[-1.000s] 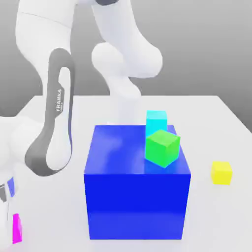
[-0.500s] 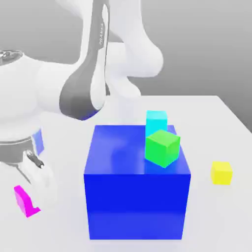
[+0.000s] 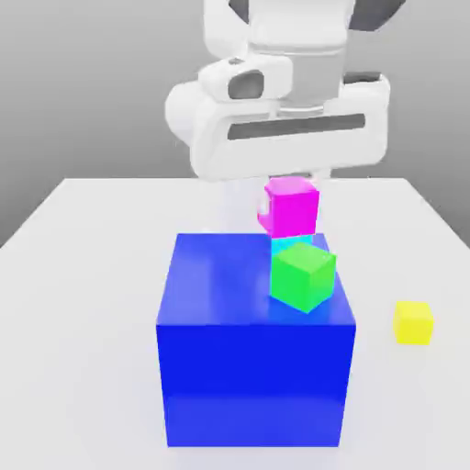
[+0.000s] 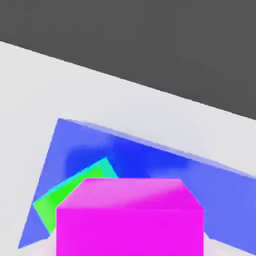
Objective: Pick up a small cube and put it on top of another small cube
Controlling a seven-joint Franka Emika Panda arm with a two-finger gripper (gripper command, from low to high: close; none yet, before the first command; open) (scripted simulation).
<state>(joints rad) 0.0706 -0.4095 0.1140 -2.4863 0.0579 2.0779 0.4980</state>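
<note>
The gripper (image 3: 296, 174) pinches the pink cube (image 3: 294, 207); lowering it off-centre could topple it off the turquoise cube (image 3: 291, 244).

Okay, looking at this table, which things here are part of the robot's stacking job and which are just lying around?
Part of the job:
- magenta cube, held in the gripper
- cyan cube, the one to stack on

Just lying about:
- big blue cube
- green cube
- yellow cube
</note>
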